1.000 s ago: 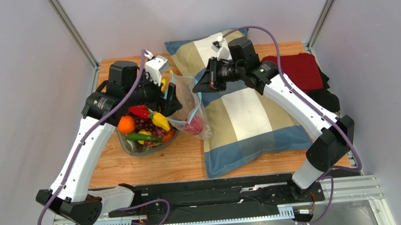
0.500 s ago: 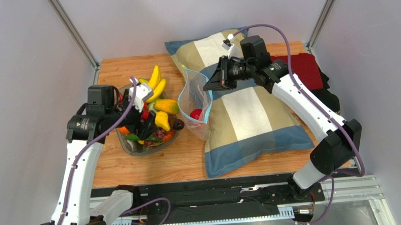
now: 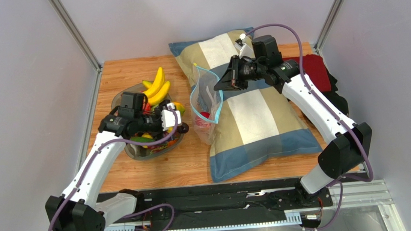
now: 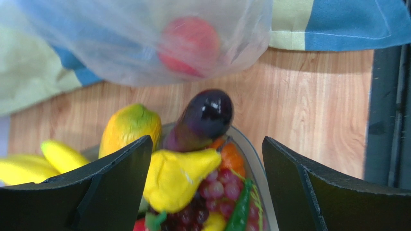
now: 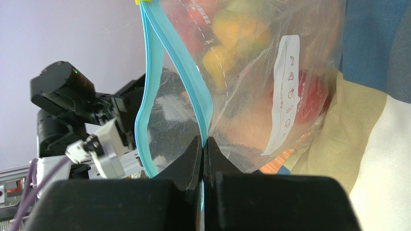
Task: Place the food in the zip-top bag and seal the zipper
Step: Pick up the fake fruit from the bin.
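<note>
Pinching one lip of the zipper with the right gripper, jaws together on the blue strip. Hanging the bag from that pinch, between dish and pillow, mouth gaping upward, bottom sagging by the pillow edge. Already holding a red piece low inside; cannot tell whether the yellow and orange blurs through the film are in it or behind it.

Hovering the left gripper over the dish, jaws wide apart, nothing between them. Looking down on the rest of the food: eggplant on top, yellow pear just below it, grapes underneath.

Handling guess: expect glossy, hard, light toys, so likely slippery and prone to squirting out of a shallow pinch. Suggest taking the eggplant across its thick middle or the pear across its belly, not the tapered ends. Avoid the grapes until the top pieces are out.

Treat the bag as thin and floppy with no stiffness of its own. Grip only at the strip; expect the mouth to fold shut if bumped.
</note>
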